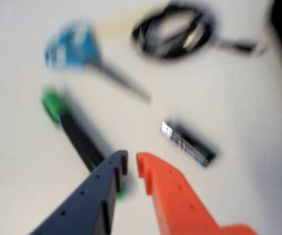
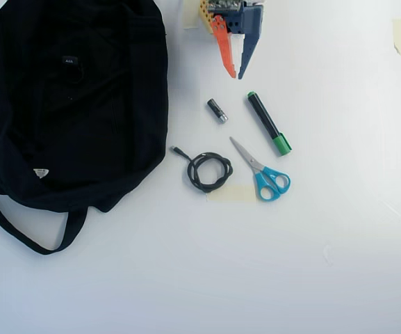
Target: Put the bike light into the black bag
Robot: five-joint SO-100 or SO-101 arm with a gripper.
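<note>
My gripper hangs empty, its jaws slightly parted. I can find the bike light on the black bag in the overhead view. The black bag lies beyond its orange finger, to the left in the overhead view.

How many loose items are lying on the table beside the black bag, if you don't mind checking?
4, all right of the black bag in the overhead view: battery, green-capped marker, coiled cable, blue-handled scissors. The bike light shows; it is on the black bag.
</note>
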